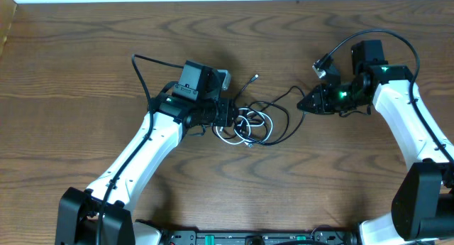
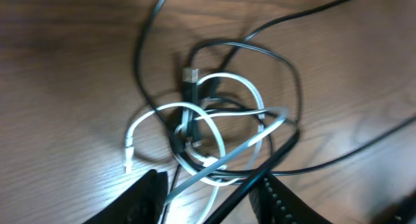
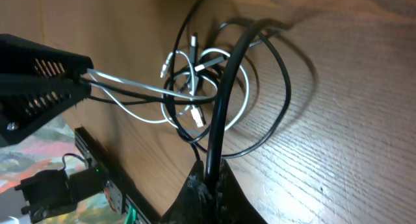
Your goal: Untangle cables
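The black cable (image 1: 273, 101) and the white cable (image 1: 264, 121) lie tangled in loose loops at the table's middle. My left gripper (image 1: 230, 117) is at the tangle's left edge. In the left wrist view its fingers (image 2: 208, 178) stand apart, with a taut white strand (image 2: 234, 74) and a black strand (image 2: 296, 81) running between them. My right gripper (image 1: 305, 103) is to the right of the tangle and is shut on the black cable (image 3: 286, 94). In the right wrist view its jaws (image 3: 214, 178) pinch that cable, and the white loops (image 3: 246, 87) lie beyond.
A free black plug end (image 1: 254, 78) lies just behind the tangle. A white plug (image 2: 128, 152) rests on the wood at the tangle's left. The table's front edge with electronics (image 3: 97, 178) shows in the right wrist view. The robot's own thick wires arch over each arm.
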`<action>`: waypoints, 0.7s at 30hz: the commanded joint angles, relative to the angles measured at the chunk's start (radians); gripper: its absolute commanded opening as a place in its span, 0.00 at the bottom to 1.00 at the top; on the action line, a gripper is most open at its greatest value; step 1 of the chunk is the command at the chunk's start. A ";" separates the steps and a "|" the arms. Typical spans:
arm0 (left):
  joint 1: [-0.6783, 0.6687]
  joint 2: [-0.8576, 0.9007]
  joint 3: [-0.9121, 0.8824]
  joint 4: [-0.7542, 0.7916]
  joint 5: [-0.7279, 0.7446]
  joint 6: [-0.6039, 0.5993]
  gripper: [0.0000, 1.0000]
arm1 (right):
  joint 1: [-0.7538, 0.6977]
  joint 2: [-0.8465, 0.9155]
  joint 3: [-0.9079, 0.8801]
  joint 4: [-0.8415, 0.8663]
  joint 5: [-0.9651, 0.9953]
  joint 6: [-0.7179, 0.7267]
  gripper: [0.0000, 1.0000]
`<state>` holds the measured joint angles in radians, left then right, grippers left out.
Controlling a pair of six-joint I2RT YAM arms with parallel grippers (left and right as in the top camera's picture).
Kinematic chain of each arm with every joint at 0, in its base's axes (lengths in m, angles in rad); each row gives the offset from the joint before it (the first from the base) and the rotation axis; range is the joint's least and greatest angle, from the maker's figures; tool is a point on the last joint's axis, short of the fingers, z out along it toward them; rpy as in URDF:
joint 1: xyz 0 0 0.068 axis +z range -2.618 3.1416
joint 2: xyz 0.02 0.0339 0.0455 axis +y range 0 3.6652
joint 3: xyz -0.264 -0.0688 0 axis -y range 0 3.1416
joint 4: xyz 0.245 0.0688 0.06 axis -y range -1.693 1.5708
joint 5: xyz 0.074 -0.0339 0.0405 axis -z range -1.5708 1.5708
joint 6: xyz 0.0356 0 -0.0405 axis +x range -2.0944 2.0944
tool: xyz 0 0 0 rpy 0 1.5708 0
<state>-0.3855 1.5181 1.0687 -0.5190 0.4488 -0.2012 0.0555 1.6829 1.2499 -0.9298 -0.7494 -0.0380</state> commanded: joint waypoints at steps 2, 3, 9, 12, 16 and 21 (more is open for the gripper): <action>-0.027 -0.009 0.009 0.003 0.092 0.043 0.47 | 0.005 0.004 0.010 0.010 -0.036 -0.006 0.01; -0.041 -0.009 0.009 0.001 0.094 0.056 0.47 | 0.005 0.004 0.010 0.011 -0.029 0.001 0.01; -0.165 0.008 0.008 -0.003 0.090 0.121 0.46 | 0.004 0.004 0.010 -0.002 0.018 0.008 0.01; -0.211 0.044 0.008 0.002 0.090 0.153 0.46 | 0.005 0.004 0.010 -0.006 0.018 0.008 0.01; -0.236 0.131 0.009 0.040 0.090 0.164 0.46 | 0.004 0.004 0.010 -0.005 0.018 0.008 0.01; -0.240 0.234 0.009 0.122 0.089 0.163 0.42 | 0.004 0.004 0.010 -0.007 0.018 0.008 0.01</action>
<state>-0.6239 1.7142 1.0687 -0.4187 0.5289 -0.0620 0.0555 1.6829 1.2499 -0.9344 -0.7250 -0.0338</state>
